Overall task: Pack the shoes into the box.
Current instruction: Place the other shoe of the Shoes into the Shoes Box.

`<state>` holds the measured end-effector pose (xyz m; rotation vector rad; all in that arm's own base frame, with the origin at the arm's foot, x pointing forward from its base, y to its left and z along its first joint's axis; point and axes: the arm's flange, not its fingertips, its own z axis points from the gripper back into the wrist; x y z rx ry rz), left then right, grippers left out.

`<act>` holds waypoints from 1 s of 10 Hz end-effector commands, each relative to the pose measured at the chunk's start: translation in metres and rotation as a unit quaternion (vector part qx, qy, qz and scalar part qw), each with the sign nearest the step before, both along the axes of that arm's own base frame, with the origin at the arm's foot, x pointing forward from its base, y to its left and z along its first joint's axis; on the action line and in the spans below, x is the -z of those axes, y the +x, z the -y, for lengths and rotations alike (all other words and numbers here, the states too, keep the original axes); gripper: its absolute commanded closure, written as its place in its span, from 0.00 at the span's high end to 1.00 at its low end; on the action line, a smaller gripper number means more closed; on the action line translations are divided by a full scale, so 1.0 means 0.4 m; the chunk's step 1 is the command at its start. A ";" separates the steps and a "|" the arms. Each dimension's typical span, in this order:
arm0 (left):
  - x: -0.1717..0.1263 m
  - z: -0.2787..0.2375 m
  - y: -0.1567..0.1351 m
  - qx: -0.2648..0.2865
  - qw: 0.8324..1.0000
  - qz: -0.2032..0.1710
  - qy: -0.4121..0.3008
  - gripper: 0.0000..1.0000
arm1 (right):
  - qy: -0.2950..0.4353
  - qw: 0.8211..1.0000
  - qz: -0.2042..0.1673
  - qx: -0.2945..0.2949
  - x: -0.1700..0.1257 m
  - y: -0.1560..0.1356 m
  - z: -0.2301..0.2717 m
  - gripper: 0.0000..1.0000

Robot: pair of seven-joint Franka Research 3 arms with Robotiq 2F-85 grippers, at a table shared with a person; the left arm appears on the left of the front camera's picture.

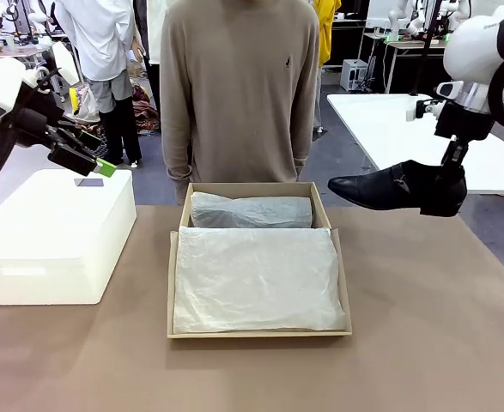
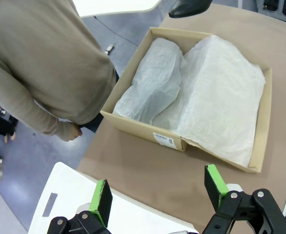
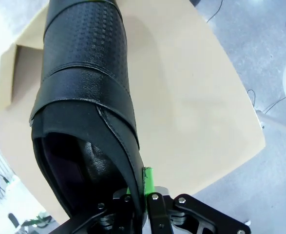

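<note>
A black leather shoe hangs in the air to the right of the box, toe pointing left, level with the box's far end. My right gripper is shut on its heel rim; in the right wrist view the shoe rises from the gripper. The tan cardboard box lies open mid-table, lined with white tissue paper. A tissue-wrapped bundle lies along its far end; its contents are hidden. My left gripper hovers open and holds nothing above the white plastic box, its green pads wide apart.
A large white plastic box stands at the table's left. A person in a beige sweater stands right behind the cardboard box, hands down. Bare brown tabletop lies in front and to the right.
</note>
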<state>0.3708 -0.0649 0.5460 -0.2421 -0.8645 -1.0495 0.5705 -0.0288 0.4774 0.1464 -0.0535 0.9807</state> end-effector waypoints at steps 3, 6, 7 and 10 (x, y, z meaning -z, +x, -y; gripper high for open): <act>0.003 -0.004 0.002 0.008 1.000 0.002 -0.003 1.00 | 0.011 1.000 -0.002 0.004 -0.015 -0.007 -0.012 0.00; 0.003 -0.004 0.002 0.008 1.000 0.002 -0.003 1.00 | 0.011 1.000 -0.002 0.004 -0.015 -0.007 -0.012 0.00; 0.003 -0.004 0.002 0.008 1.000 0.002 -0.003 1.00 | 0.011 1.000 -0.002 0.004 -0.015 -0.007 -0.012 0.00; 0.003 -0.004 0.002 0.008 1.000 0.002 -0.003 1.00 | 0.015 1.000 -0.008 0.005 -0.003 -0.006 -0.014 0.00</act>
